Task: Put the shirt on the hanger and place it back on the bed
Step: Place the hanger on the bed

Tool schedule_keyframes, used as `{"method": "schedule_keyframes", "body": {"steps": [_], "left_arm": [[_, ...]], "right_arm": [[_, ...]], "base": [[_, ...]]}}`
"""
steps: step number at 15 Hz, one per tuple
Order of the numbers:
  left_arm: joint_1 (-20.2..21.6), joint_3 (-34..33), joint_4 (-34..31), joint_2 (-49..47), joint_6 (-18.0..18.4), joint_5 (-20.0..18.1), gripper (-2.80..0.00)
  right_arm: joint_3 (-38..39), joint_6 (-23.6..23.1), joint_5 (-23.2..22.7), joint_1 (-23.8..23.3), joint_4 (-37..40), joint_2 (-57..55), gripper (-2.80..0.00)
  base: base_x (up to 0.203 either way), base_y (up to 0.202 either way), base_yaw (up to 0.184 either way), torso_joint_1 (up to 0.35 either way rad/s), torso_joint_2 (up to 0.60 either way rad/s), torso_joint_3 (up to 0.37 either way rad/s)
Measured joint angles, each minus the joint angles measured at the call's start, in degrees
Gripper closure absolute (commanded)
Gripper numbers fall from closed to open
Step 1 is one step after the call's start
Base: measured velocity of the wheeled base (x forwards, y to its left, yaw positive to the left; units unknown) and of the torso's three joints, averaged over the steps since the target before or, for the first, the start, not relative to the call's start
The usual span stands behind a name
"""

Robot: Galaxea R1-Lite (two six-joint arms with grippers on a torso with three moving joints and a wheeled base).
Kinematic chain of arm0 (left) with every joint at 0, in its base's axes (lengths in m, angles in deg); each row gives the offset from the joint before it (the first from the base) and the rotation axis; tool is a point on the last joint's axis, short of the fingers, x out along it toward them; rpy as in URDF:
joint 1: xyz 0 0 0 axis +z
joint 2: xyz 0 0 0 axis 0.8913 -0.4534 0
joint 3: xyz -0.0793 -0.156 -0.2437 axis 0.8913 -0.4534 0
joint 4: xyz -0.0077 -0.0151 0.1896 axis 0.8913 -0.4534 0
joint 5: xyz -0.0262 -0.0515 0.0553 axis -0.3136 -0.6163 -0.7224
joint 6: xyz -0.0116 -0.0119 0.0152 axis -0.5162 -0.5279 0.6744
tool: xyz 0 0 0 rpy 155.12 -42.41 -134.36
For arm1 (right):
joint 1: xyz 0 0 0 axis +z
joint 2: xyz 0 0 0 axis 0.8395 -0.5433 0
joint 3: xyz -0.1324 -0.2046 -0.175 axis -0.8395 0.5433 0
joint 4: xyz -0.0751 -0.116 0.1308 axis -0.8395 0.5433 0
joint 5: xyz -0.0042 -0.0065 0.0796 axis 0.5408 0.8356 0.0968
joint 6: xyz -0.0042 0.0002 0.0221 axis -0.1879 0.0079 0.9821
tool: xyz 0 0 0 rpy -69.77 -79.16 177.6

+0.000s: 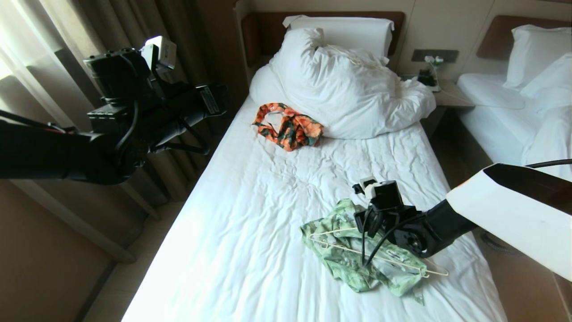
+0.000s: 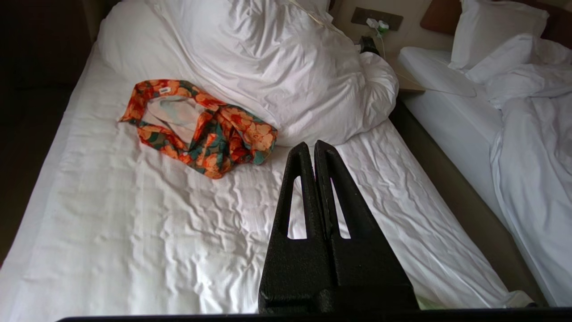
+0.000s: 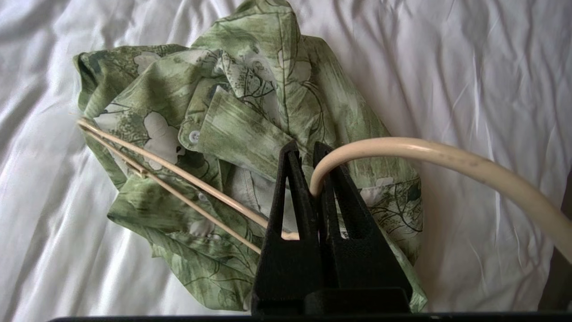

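The green floral shirt (image 1: pixel 353 259) lies crumpled on the bed (image 1: pixel 250 214), near its front right edge. The cream wire hanger (image 1: pixel 393 261) lies across the top of it, one end poking out past the fabric. My right gripper (image 3: pixel 305 150) hangs just above the heap, shut on the hanger's curved hook (image 3: pixel 424 150). The hanger's thin bars (image 3: pixel 178 179) run away over the shirt (image 3: pixel 250 89). In the head view my right gripper (image 1: pixel 365 232) is mostly hidden behind its wrist. My left gripper (image 2: pixel 312 145) is shut and empty, held high over the bed's left side.
An orange-and-dark-green garment (image 1: pixel 288 126) lies by the bunched white duvet (image 1: pixel 353 89) and pillow at the headboard. A second white bed (image 1: pixel 514 112) stands to the right across a narrow gap, with a nightstand (image 1: pixel 449 94) between. Curtains (image 1: pixel 40 67) hang on the left.
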Motion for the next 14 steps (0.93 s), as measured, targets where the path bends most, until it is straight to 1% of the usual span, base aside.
{"method": "schedule_keyframes", "body": {"steps": [2,3,6,9,12,13,14], "left_arm": [[0.0,0.0,0.1,0.0,0.0,0.0,0.00],[0.0,0.0,0.1,0.0,0.0,0.0,0.00],[0.1,0.0,0.1,0.0,-0.1,0.0,0.00],[0.0,0.0,0.2,0.0,0.0,0.0,0.00],[0.0,0.0,0.2,0.0,0.0,0.0,0.00],[0.0,0.0,0.2,0.0,0.0,0.0,0.00],[0.0,0.0,0.2,0.0,0.0,0.0,0.00]], "right_arm": [[-0.7,-1.0,0.1,-0.7,-0.5,-1.5,0.00],[-1.0,-1.6,0.1,-0.9,-1.0,-2.0,-2.80],[-1.4,-2.2,0.8,-1.3,-2.5,-2.9,-2.80],[0.4,-4.0,1.7,-1.4,-2.2,-2.2,-2.80],[1.5,-4.7,2.6,-1.4,-2.3,-0.8,-2.80],[1.6,-4.8,2.6,-1.4,-2.3,-0.5,-1.28],[1.7,-4.7,2.6,-1.4,-2.3,-0.3,0.00]], "base": [[0.000,0.000,0.000,0.000,0.00,0.000],[0.000,0.000,0.000,0.000,0.00,0.000],[0.000,0.000,0.000,0.000,0.00,0.000],[0.000,0.000,0.000,0.000,0.00,0.000],[0.000,0.000,0.000,0.000,0.00,0.000],[0.000,0.000,0.000,0.000,0.00,0.000],[0.000,0.000,0.000,0.000,0.00,0.000]]}}
